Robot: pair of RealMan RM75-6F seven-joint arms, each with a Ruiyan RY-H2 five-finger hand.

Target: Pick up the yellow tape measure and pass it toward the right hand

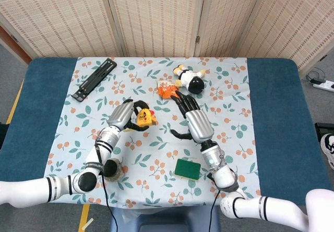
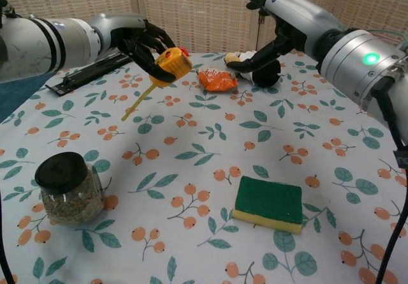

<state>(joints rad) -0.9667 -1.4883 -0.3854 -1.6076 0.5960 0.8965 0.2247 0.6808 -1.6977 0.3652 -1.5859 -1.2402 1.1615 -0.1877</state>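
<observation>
Yellow tape measure [image 1: 144, 118] is sitting in the left hand [image 1: 124, 116], whose black fingers are curling around it above the leaf-and-berry patterned cloth [image 1: 224, 81] on the blue counter [image 1: 276, 101], seen from the head view. The right hand [image 1: 192, 118] is hovering just beside it, fingers spread, holding nothing.

From the chest view, the left hand [image 2: 139, 41] is gripping the tape measure [image 2: 169, 64] in the air, a short yellow strip dangling below. The right hand [image 2: 275, 17] is hanging open in front of the black-and-white plush toy [image 2: 261, 66], near the crumpled orange packet [image 2: 217, 79].
</observation>
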